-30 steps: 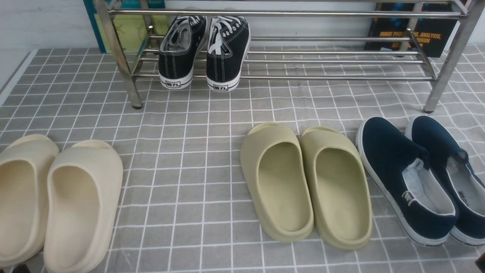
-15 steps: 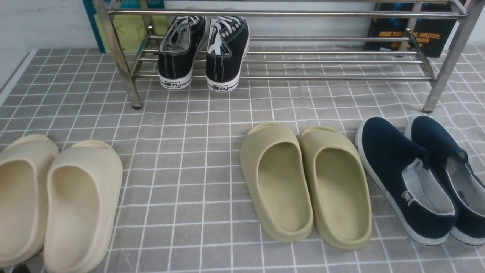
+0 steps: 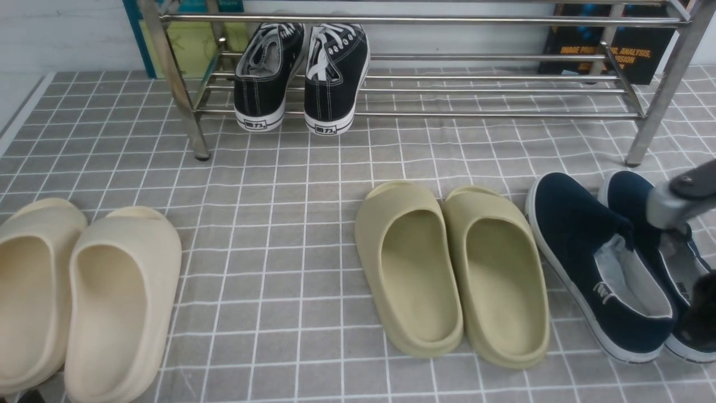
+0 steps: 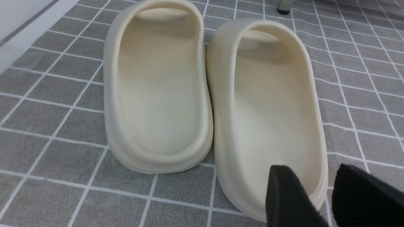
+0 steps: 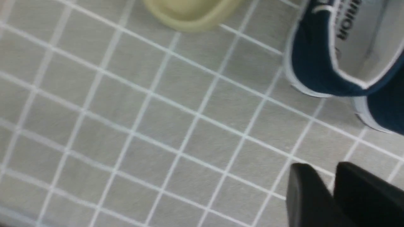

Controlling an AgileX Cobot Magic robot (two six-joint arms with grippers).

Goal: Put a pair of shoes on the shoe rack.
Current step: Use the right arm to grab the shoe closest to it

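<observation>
Navy shoes (image 3: 582, 235) — two; four slides (image 3: 411, 268), two sneakers (image 3: 335, 73), seemingly one rack (image 3: 475, 115).

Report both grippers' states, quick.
Left gripper: open, holding nothing.
Right gripper: holding nothing; part open.

At the back of the bench (image 3: 268, 224) we have the shoe rack (image 3: 447, 115), with the lace-up sneakers (image 3: 302, 78) on its lower tier toward the left end, heels toward us. In front of the rack we find three pairs in a row: the left slides (image 3: 84, 291) at far left, the middle slides (image 3: 453, 268) right of centre, and the slip-on shoes (image 3: 598, 252) just beside them at far right.
</observation>
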